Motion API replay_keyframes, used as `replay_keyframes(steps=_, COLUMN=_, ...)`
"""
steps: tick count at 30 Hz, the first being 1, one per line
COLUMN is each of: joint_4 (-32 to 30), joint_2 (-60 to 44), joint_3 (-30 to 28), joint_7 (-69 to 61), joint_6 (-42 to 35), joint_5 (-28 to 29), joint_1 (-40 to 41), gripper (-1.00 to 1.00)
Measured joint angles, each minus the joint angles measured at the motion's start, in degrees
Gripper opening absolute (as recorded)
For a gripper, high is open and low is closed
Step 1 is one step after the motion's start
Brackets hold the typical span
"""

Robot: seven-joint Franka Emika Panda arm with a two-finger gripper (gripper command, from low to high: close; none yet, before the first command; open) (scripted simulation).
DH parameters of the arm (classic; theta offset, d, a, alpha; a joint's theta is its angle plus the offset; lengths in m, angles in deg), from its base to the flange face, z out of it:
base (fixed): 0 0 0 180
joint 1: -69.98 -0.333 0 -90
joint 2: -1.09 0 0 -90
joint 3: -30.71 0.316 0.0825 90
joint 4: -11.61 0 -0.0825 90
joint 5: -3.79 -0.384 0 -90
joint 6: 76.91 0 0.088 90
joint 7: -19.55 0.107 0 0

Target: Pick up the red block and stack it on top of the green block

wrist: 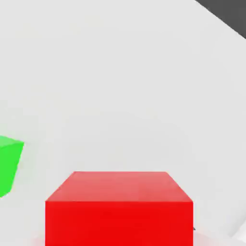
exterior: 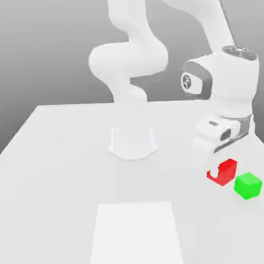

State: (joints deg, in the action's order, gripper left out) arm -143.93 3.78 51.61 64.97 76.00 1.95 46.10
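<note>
The red block (exterior: pixel 228 171) is at the exterior view's right side of the white table, partly covered by a white finger. My gripper (exterior: pixel 217 168) reaches down from the hand above and is shut on the red block. In the hand view the red block (wrist: pixel 119 206) looms very close. The green block (exterior: pixel 248 185) rests on the table right beside the red block, nearer the front and slightly to the exterior view's right, with a small gap between them. One edge of the green block (wrist: pixel 8 166) shows in the hand view.
The arm's white base (exterior: pixel 132 142) stands at the table's middle back. A paler rectangular patch (exterior: pixel 136 233) lies flat on the table near the front. The table's edge against a dark background (wrist: pixel 230 17) appears in the hand view.
</note>
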Motion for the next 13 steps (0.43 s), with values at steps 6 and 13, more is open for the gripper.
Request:
replay_keyframes(steps=6, joint_4=2.65, joint_2=-5.45, joint_3=-0.36, joint_7=8.10, joint_6=2.72, joint_5=4.53, joint_1=-7.28, gripper=-1.00)
replay_keyframes(steps=13, joint_4=3.02, joint_2=-12.95, joint_3=-3.92, joint_7=13.42, joint_6=9.25, joint_5=11.78, joint_1=-8.93, gripper=1.00)
